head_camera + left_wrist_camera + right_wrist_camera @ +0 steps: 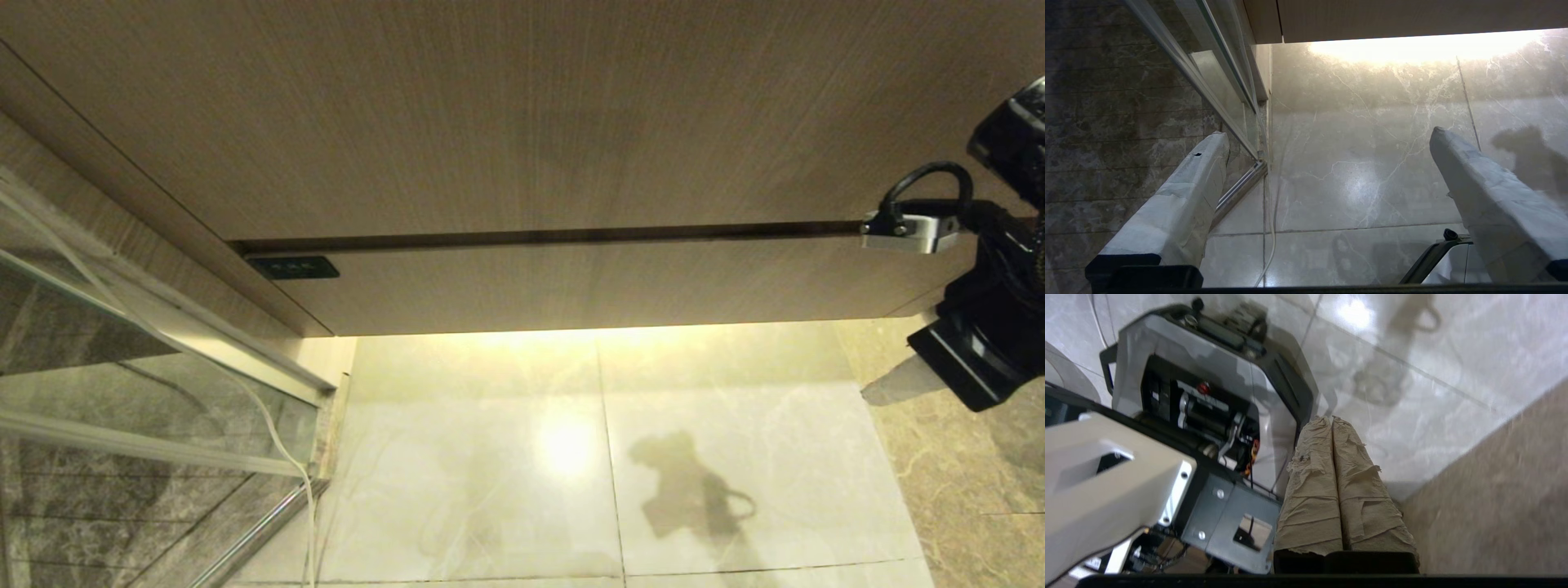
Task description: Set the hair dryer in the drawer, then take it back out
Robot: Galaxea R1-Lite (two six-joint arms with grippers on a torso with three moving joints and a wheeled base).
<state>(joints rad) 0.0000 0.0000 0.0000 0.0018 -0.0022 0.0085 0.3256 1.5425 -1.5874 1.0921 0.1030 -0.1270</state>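
Wood-grain drawer [604,282] closed flush under the taller wood-grain panel [522,114], narrow front with a small black rectangular mark [292,267] at the end far from the right end effector [878,390], whose wrapped fingers [1331,477] press together, empty, just off the drawer's near corner. Pale marble floor [490,457] open below the drawer's lower edge, glass partition [122,359] and thin white cord [282,445] well away at the far side. Left end effector [1327,163] spread wide over the floor beside that glass; hair dryer nowhere visible.
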